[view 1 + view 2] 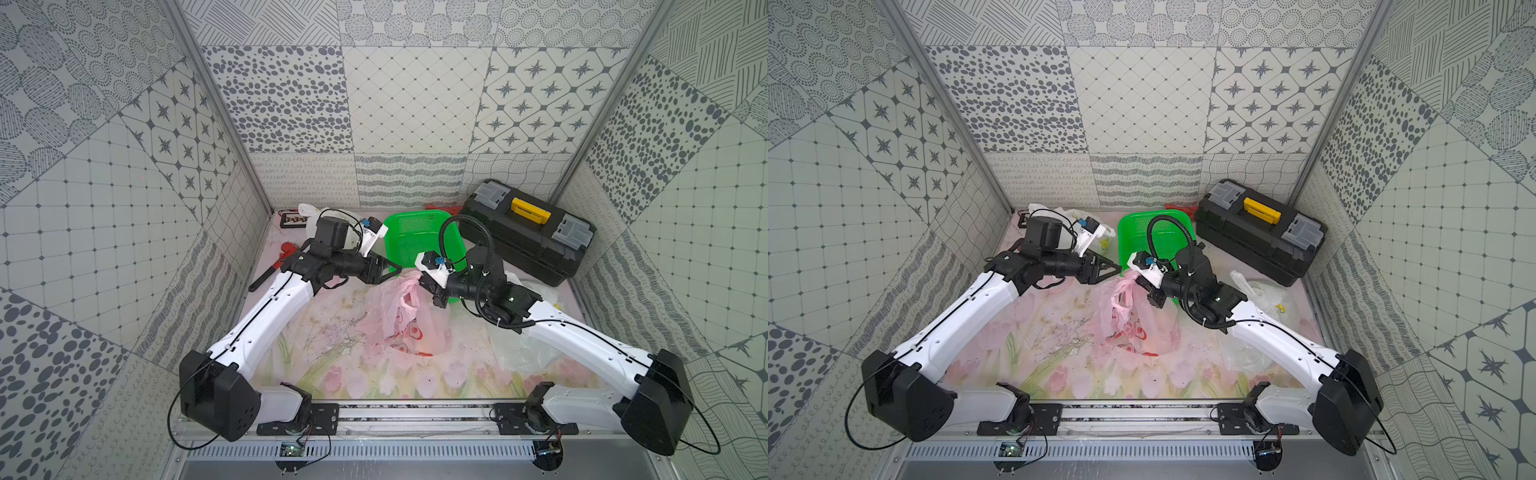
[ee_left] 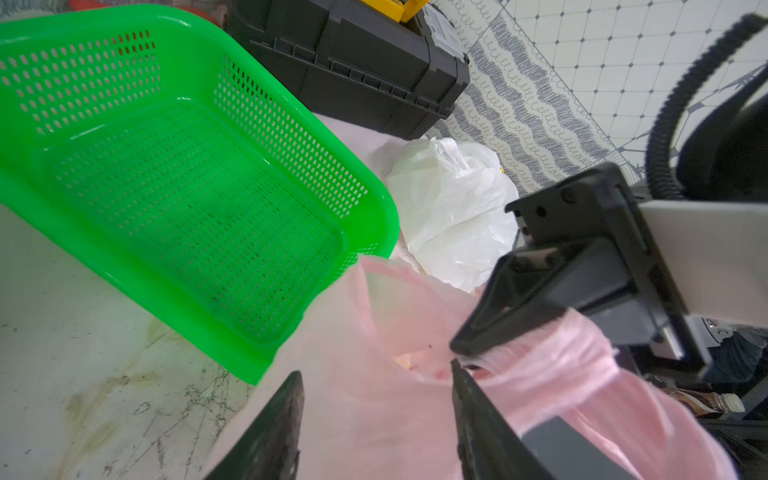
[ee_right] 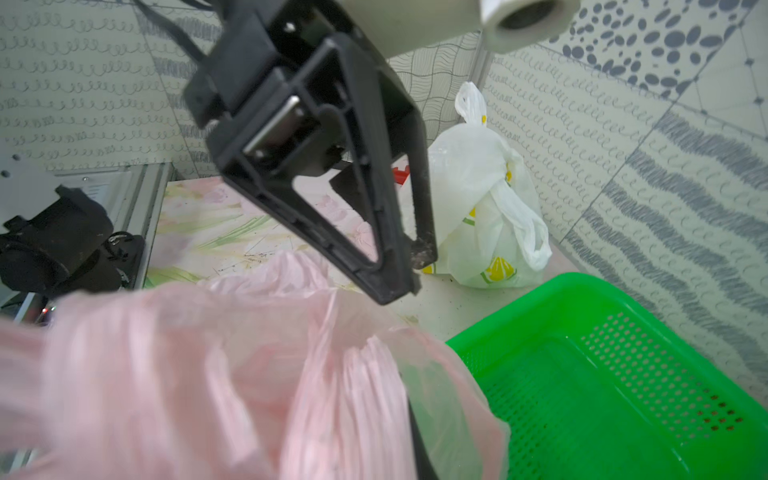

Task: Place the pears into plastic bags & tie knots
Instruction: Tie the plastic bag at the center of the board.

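One pink bag (image 1: 399,316), one green basket (image 1: 409,232)

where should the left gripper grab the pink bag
Pinch the near edge of the mouth of the pink bag, coming from the robot's left: the right gripper holds the twisted handle up, so that thin edge lies just ahead of the open jaws.

**Pink bag between two grippers**

The left gripper (image 2: 376,369) has its jaws apart over the pink bag (image 2: 374,415); the right gripper (image 2: 465,347) is clamped on the bag's bunched handle (image 2: 561,345); a green basket (image 2: 166,299) sits on the stained surface (image 2: 62,374) just beside the bag; a white bag (image 2: 449,208) lies by the basket's corner; a black toolbox (image 2: 353,83) stands behind both.
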`<state>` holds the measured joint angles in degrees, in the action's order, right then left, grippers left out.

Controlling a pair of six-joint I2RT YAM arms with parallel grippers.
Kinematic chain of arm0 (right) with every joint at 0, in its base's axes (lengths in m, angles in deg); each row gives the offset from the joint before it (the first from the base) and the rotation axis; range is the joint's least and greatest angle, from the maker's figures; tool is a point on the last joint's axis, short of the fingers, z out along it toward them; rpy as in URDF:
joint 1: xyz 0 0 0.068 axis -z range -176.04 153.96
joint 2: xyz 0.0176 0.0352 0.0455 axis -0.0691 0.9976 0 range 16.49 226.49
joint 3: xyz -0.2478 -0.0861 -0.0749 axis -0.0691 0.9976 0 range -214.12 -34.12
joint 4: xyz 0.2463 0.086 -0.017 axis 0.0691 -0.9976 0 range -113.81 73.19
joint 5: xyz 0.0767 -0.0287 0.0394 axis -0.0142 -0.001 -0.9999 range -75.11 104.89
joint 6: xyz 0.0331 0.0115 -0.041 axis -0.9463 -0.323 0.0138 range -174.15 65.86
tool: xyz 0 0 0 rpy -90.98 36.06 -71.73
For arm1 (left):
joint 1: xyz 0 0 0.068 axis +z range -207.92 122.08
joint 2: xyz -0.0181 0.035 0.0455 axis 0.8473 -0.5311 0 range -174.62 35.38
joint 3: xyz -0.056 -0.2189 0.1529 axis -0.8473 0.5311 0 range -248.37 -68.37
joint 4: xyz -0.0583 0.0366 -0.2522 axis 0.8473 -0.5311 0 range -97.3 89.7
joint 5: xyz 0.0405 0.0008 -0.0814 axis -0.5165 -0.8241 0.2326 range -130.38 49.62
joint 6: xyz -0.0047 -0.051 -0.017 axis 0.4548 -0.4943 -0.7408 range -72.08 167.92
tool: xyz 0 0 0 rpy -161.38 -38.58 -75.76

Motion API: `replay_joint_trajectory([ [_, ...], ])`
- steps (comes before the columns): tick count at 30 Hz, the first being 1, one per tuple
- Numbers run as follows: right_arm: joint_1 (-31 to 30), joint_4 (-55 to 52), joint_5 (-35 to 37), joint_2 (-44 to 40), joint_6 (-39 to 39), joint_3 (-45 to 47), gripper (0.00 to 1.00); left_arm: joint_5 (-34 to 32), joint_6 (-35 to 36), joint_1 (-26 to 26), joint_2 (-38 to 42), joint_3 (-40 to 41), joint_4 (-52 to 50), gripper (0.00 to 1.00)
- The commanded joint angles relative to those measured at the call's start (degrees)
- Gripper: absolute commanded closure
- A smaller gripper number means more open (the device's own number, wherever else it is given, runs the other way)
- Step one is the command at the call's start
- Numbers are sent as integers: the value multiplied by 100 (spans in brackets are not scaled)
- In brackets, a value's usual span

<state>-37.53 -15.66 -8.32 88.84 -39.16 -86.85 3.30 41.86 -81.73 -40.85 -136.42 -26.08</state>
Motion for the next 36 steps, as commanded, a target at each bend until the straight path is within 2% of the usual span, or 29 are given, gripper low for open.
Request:
replay_joint_trajectory([
  [1,-17,1600,51,40,-848,239,100,596,-900,-188,159,708,1589,45],
  [5,-23,2056,294,165,-1145,389,100,586,-749,-403,43,713,1373,47],
  [9,-14,2257,945,201,-1386,358,100,678,-642,-482,189,804,986,53],
  [12,-49,2793,969,363,-1905,393,100,629,-927,-678,377,1106,1353,55],
  [16,-69,4115,541,788,-2988,507,100,220,-1052,-1112,227,1251,1762,56],
  [20,-58,5101,246,1091,-3930,536,100,71,-1241,-1159,46,1249,2126,58],
  [24,85,5791,22,1239,-4614,661,100,-138,-1327,-1179,186,1393,2452,58],
  [29,434,6171,-136,1219,-5287,885,100,-710,-924,-1137,795,1699,2005,50],
  [33,459,6230,-753,1224,-5540,831,100,-848,-938,-1029,1086,2027,2006,51],
  [36,436,6183,-853,1187,-5603,898,98,-864,-1030,-1020,1134,2069,2054,51],
])
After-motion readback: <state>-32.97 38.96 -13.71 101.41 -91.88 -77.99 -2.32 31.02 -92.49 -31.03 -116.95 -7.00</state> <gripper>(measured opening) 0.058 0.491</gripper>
